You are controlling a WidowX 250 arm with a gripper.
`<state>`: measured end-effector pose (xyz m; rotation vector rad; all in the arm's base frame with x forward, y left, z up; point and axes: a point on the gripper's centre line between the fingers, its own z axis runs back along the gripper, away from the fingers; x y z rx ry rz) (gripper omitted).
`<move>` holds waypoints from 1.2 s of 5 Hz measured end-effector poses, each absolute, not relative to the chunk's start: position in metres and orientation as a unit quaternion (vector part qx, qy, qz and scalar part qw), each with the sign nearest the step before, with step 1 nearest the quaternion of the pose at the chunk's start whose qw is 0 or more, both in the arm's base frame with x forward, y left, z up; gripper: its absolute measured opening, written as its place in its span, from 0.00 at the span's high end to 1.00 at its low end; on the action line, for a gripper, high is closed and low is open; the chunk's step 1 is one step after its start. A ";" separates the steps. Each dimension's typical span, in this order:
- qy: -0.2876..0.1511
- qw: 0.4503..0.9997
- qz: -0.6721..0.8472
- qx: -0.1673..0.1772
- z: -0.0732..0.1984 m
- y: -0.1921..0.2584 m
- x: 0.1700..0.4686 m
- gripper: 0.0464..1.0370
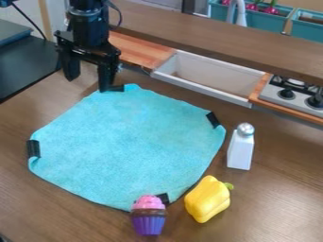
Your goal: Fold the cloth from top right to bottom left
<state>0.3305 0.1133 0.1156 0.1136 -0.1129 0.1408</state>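
Wood-grain surface (38, 212) at left, running past cloth's left edge. Tool (89, 78) over upper left, released, fingers spread, one right by the black tab on cloth's top corner. Soft, fuzzy blue cloth (129, 146) spread flat mid-surface, rounded edges, dark tabs at four corners. Cupcake (148, 215), ridged purple base, at bottom corner. Smooth yellow pepper (207, 199) close off lower-right edge. White squared bottle (241, 149), round silvery top, just beside right corner.
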 end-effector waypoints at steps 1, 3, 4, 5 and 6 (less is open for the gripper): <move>-0.040 0.995 0.072 0.051 0.103 0.112 0.329 0.04; -0.108 0.989 0.099 0.033 0.095 0.105 0.347 0.04; -0.136 0.985 0.106 0.030 0.091 0.092 0.363 0.04; -0.176 0.976 0.121 0.032 0.097 0.074 0.383 0.04; -0.186 0.973 0.133 0.030 0.090 0.054 0.397 0.04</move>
